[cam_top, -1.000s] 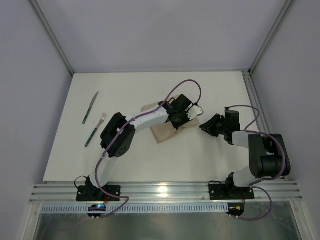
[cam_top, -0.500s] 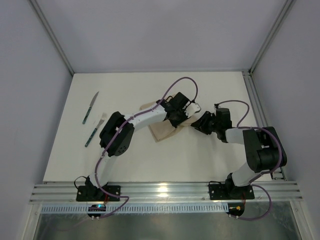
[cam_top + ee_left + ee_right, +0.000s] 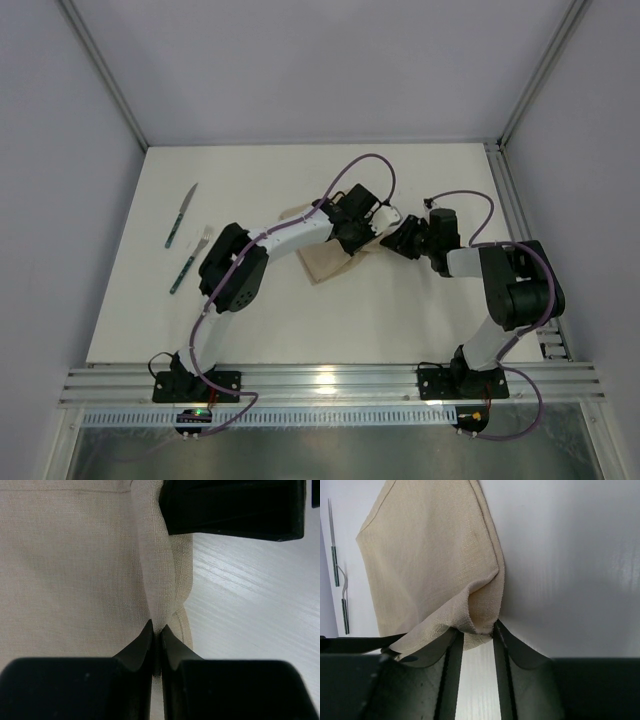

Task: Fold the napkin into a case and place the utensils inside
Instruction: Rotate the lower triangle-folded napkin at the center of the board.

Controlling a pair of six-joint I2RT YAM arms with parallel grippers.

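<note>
The beige napkin point(image 3: 322, 264) lies partly folded at the table's middle, mostly under my left arm. My left gripper point(image 3: 370, 238) point(image 3: 156, 631) is shut on a raised ridge of the napkin point(image 3: 75, 570) near its right edge. My right gripper point(image 3: 393, 243) point(image 3: 476, 628) stands open right beside it, and the bunched right corner of the napkin point(image 3: 430, 555) lies between its fingertips. The utensils rest apart at the far left: the knife point(image 3: 181, 215) point(image 3: 332, 545) and, nearer, the fork point(image 3: 190, 260) point(image 3: 343, 605), both with dark teal handles.
In the left wrist view the right gripper's black body point(image 3: 232, 507) sits close above the cloth. Bare white table point(image 3: 430, 180) surrounds the napkin. Grey walls and metal frame posts point(image 3: 105, 80) enclose the table; a rail point(image 3: 320, 385) runs along the near edge.
My right gripper has moved left across the table to the napkin's right corner, beside the left gripper, with its jaws a little wider. The left gripper has kept its pinch and shifted slightly left.
</note>
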